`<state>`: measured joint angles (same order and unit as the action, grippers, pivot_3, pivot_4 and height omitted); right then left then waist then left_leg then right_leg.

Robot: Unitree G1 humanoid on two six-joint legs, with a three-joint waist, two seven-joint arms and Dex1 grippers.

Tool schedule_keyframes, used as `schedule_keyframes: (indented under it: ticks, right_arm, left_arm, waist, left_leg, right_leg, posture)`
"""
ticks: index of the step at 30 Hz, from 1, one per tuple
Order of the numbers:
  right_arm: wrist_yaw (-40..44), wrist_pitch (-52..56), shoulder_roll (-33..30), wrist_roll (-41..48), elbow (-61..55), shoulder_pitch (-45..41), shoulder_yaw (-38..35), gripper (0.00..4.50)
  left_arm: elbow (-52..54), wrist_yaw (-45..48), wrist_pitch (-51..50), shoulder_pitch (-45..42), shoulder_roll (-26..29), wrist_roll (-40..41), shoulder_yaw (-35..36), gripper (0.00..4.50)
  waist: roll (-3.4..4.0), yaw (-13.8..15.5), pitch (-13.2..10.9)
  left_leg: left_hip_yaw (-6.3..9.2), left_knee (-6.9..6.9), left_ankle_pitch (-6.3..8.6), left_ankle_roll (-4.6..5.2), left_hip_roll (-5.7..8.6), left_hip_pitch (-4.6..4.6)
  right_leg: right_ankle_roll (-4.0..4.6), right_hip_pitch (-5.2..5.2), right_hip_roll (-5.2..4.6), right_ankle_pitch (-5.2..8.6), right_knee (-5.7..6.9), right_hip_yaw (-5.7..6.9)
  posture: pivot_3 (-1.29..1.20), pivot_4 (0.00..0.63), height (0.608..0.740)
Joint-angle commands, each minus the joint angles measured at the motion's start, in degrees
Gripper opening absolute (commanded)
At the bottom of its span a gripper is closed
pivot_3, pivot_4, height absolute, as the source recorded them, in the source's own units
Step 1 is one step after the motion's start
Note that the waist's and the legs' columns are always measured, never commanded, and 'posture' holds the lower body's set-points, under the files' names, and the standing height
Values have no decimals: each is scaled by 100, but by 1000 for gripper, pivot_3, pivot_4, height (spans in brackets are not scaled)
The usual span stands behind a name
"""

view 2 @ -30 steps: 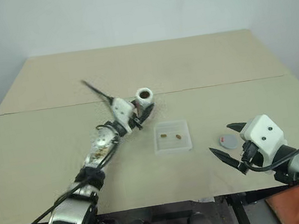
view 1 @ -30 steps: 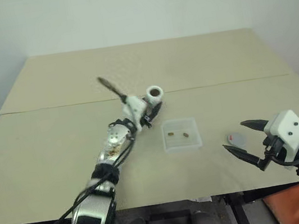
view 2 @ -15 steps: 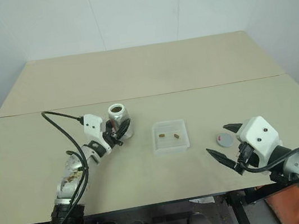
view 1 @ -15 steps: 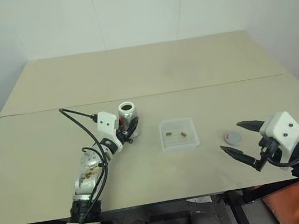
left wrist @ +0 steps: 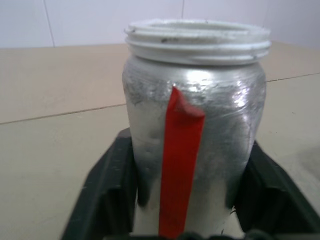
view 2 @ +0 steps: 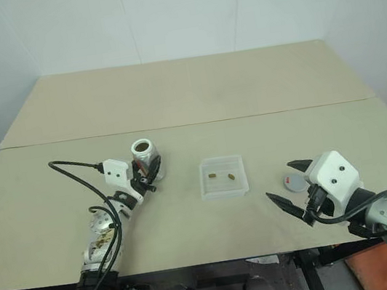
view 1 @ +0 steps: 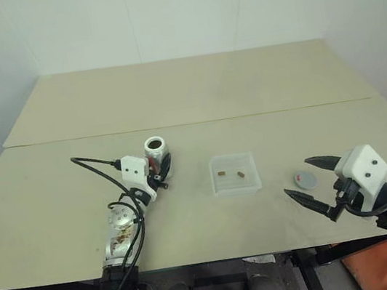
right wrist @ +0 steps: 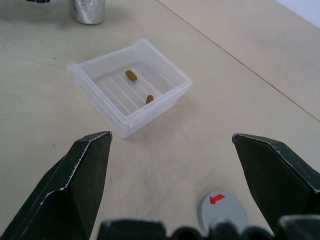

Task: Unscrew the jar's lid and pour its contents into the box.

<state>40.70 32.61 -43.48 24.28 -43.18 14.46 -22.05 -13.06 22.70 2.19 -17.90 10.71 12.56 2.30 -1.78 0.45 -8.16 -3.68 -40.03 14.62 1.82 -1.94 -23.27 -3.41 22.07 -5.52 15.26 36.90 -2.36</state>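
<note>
The jar (view 1: 156, 148), silvery with a red stripe (left wrist: 180, 165), stands upright and uncapped on the table, left of the box. My left gripper (view 1: 159, 167) is shut on the jar, one black finger (left wrist: 112, 185) against each side. Two brown pellets, the contents (view 1: 222, 175), lie in the translucent box (view 1: 219, 188) at the table's middle. The grey lid (view 1: 305, 180) with its red mark lies flat on the table right of the box. Just beside the lid, my right gripper (view 1: 298, 177) hovers open and holds nothing; in the right wrist view the lid (right wrist: 222, 210) sits low between its fingers.
The beige tabletop (view 1: 185, 95) has a seam running across it behind the jar. A black cable (view 1: 93, 161) loops from my left wrist over the table. White walls close off the far side and the right.
My left arm carried the jar leftward and down from beside the box and stood it upright on the table. The right gripper kept still.
</note>
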Motion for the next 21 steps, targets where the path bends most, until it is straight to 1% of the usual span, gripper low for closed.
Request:
schedule_keyframes:
  ticks: [1, 4, 8, 10, 15, 16, 18, 21]
  right_arm:
    - [26, -176, -83, -8, -37, -139, -89, 4500]
    - [41, -173, -91, -21, 3, -208, -51, 4500]
    - [60, -171, -89, -43, 58, -274, -4, 4500]
    - [65, -160, -82, -56, 71, -286, 20, 4500]
    - [86, -147, -98, -54, 125, -314, 70, 4500]
    - [93, -154, -96, -50, 134, -315, 72, 4500]
    - [126, -179, -99, -42, 159, -303, 58, 4500]
    - [397, -249, -144, 106, 170, -100, -237, 4500]
  left_arm:
    - [-61, 74, 59, -26, 49, 60, 127, 3579]
    - [-23, 192, 185, 28, 127, -2, 96, 4455]
    - [302, 309, 98, 231, 215, 105, 139, 4455]
    - [628, 552, -92, 440, 321, 301, 149, 4455]
    - [1625, 868, -977, 1105, 716, 914, 371, 4455]
    - [1851, 988, -1183, 1295, 838, 1125, 457, 4455]
    - [2257, 1474, -1531, 1802, 1270, 1470, 601, 4455]
    - [2490, 1945, -1601, 2463, 1812, 1695, 981, 4455]
  waist:
    - [0, -1, 0]
    - [0, 7, 0]
    - [0, 9, 0]
    - [0, 3, 0]
    - [0, -15, 0]
    - [0, -20, 0]
    - [0, -48, 0]
    - [2, -87, -1]
  left_leg:
    - [0, 0, 0, 0, 0, 0]
    - [0, 2, 0, 0, 0, -3]
    - [-1, 11, 0, 0, 0, -3]
    - [-1, 16, 0, 0, -1, -4]
    - [-2, 20, 0, 0, -4, -3]
    - [-2, 21, 0, 0, -5, -2]
    - [-2, 21, 0, 0, -6, -1]
    - [-6, 30, 1, -1, -13, 1]
  right_leg:
    - [0, 0, 0, 0, 0, 0]
    - [0, 2, 0, 0, -3, 1]
    - [0, 3, 0, 0, -12, 1]
    - [0, 6, 0, 0, -13, 0]
    - [1, 8, -1, 0, -13, 0]
    - [1, 8, -2, 0, -13, 0]
    - [2, 8, -2, 1, -13, 0]
    - [9, 13, -2, 5, -13, 0]
  posture:
    - [0, 150, 740]
    - [0, 150, 740]
    - [0, 150, 740]
    - [0, 150, 740]
    - [0, 150, 740]
    - [0, 150, 740]
    - [0, 150, 740]
    - [0, 150, 740]
